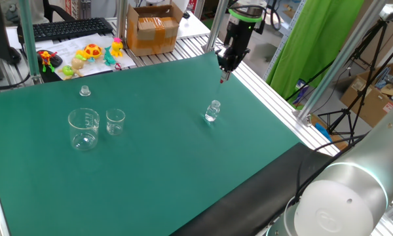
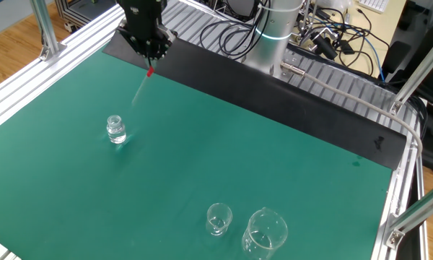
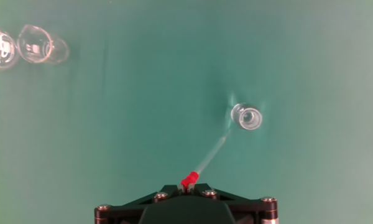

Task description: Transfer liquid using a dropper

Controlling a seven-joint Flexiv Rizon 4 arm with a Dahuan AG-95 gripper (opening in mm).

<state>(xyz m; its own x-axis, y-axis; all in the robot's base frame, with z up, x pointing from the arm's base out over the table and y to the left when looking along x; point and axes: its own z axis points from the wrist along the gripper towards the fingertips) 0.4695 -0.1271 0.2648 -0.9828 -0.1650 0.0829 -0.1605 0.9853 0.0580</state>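
A green mat (image 1: 157,151) covers the table, with a cluttered workshop behind. From the left stand a large beaker (image 1: 84,128), a small beaker (image 1: 115,122) and, well apart, a small glass bottle (image 1: 213,111). Farther right the claw (image 1: 225,71) hangs above the mat, pinched on the red bulb of the dropper (image 2: 143,85), whose clear stem slants down toward the bottle. That slant looks risky: a straight descent could miss the narrow mouth, knock the bottle over, or bend the stem.
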